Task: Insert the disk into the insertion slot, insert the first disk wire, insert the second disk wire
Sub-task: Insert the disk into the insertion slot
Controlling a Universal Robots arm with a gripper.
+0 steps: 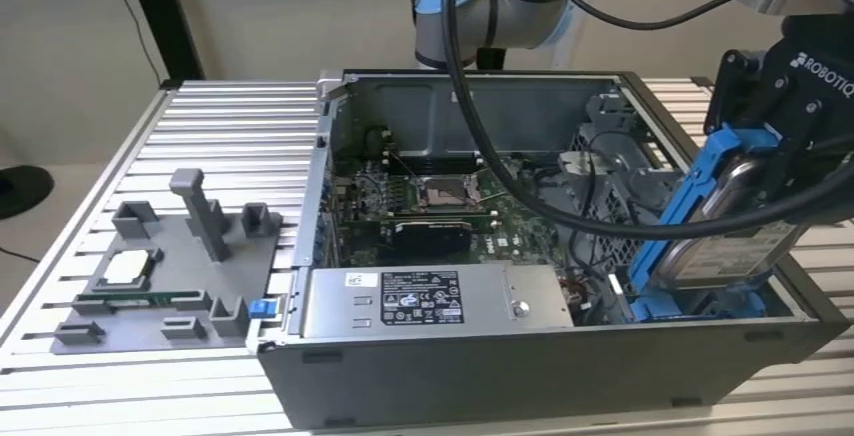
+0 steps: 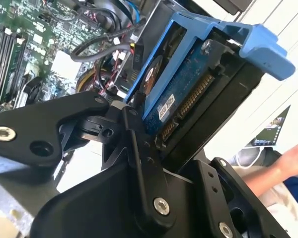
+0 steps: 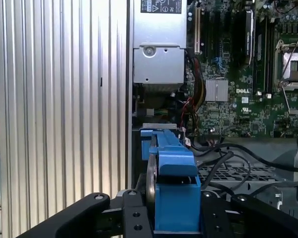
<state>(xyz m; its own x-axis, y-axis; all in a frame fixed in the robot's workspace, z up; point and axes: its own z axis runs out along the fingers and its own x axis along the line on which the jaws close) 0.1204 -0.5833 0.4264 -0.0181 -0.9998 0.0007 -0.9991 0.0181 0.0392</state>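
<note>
Gripper (image 1: pixel 767 141) clamped on tilted disk (image 1: pixel 727 231), lower end at insertion slot (image 1: pixel 721 306)

A ribbed aluminium table (image 1: pixel 214 116) spreads beneath the jaws and well off to the exterior view's left of them, its slats (image 3: pixel 59 99) catching a pale, even sheen. Behind it, well apart from the jaws, a plain beige wall (image 1: pixel 267 11) backs a black upright post (image 1: pixel 163 16). Farther still, past the table's edge, a dark round base (image 1: pixel 19 191) rests on the pale floor (image 1: pixel 16 241).
</note>
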